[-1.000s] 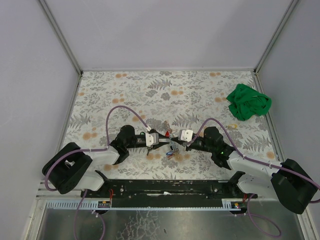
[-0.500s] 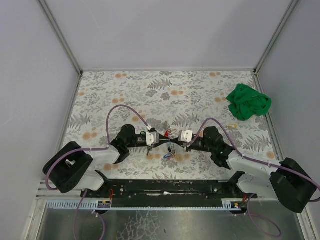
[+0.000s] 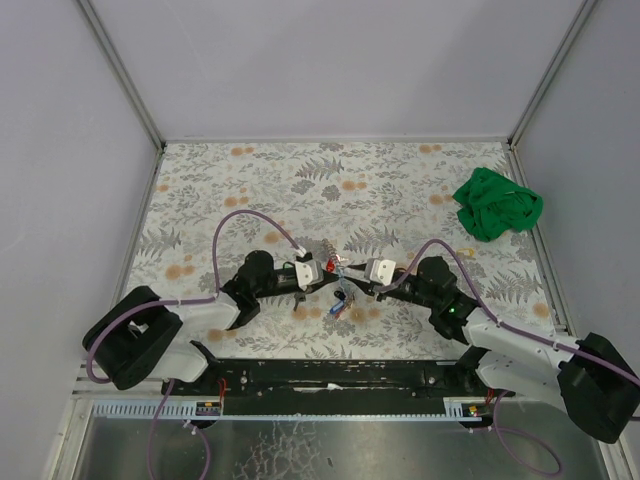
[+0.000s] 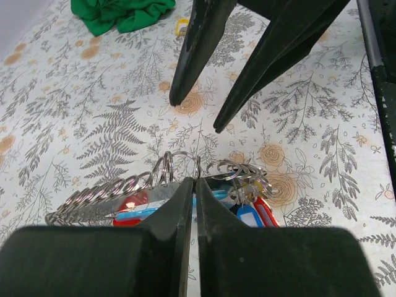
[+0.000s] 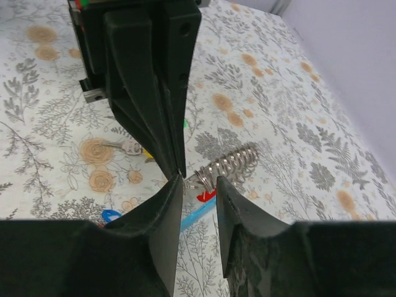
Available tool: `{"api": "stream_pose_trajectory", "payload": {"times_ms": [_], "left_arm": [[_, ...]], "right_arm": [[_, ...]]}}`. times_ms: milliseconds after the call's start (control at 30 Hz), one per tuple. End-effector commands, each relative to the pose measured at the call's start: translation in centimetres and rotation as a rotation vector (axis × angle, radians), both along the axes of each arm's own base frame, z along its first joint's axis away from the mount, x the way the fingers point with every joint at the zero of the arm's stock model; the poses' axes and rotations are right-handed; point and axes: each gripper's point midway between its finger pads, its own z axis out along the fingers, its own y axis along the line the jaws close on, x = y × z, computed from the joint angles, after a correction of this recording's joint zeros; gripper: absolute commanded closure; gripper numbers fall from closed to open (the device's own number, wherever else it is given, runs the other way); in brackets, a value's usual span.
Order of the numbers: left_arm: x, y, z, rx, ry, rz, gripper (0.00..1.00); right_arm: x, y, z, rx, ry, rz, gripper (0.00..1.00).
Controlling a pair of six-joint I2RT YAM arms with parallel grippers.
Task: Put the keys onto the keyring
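Threading calls for one loop held firm while the other side works it open, so the grip matters most in this step. The left tool [image 4: 193, 183] is closed, fingers pressed flat together, with the keyring [image 4: 180, 167] touching its tips. Whether a wire is truly pinched there I cannot tell. The right tool [image 5: 198, 184] meets it tip to tip with its fingers parted, and nothing sits in the gap. A coil [image 4: 99, 195] of linked rings trails off to one side of the left tool, and tags [image 4: 247, 218] lie just under its tips.

Of the keys [image 5: 131, 146] I make out only what looks like a metal blade with a yellow bit, lying on the bench [image 5: 55, 167] beyond the right tool's tips and beside the left tool's fingers. It sits in neither tool.

To do this well, I judge the left tool should confirm a real pinch on a single loop. The right tool can then close gently, since a hard squeeze could twist the bunch away.
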Motion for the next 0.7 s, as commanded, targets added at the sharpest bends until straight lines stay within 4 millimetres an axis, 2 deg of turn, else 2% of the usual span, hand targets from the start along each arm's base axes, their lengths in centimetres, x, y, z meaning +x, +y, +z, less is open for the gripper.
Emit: {"api": "stream_pose_trajectory", "payload": {"times_ms": [0, 267, 667], "left_arm": [[1.4, -0.3, 1.7, -0.037, 0.007, 0.102, 1.00], [1.4, -0.3, 1.8, -0.056, 0.052, 0.145, 1.00], [0.3, -0.7, 1.8, -0.036, 0.032, 0.083, 0.99]], "right_arm": [[1.4, -1.1, 0.9, 0.040, -0.071, -0.108, 0.64], [2.2, -1.6, 0.3, 0.066, -0.086, -0.164, 0.62], [2.8, 0.0, 0.2, 0.105, -0.075, -0.130, 0.66]]}}
